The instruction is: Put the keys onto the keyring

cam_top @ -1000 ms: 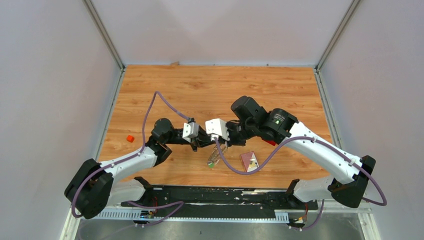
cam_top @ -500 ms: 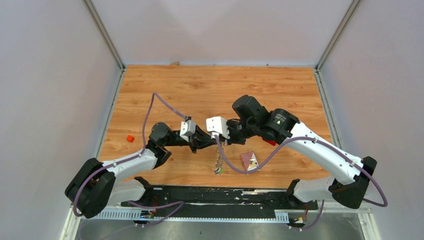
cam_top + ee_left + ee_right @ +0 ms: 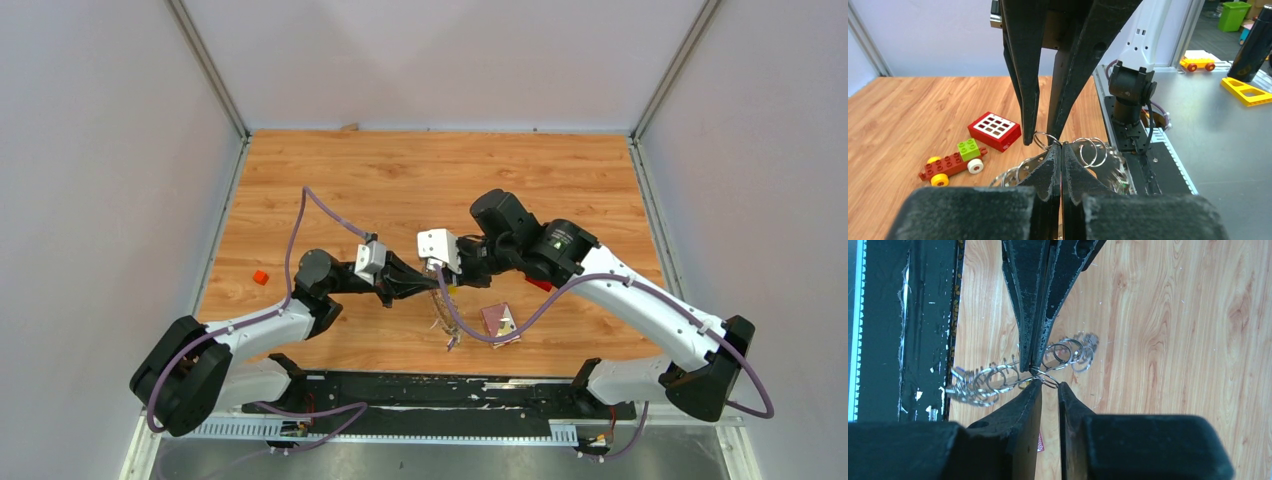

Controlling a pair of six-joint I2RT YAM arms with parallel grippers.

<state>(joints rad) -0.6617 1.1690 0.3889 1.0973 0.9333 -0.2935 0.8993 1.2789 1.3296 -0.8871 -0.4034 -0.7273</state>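
Left gripper [image 3: 1061,150] is pressing together, pinching a thin split ring of the keyring [image 3: 993,382], which is dangling between both arms over the wooden table [image 3: 330,180]. Right gripper [image 3: 1049,387] is sitting slightly spread at that ring. Likely light, stiff, slippery wire with a swinging bunch, so gripping the ring wire itself is looking best.

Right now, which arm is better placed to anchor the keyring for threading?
Left. The left gripper is shut on a loop of the keyring. The right gripper has its jaws slightly apart around that loop, not clamping, so it looks freer to do the threading.
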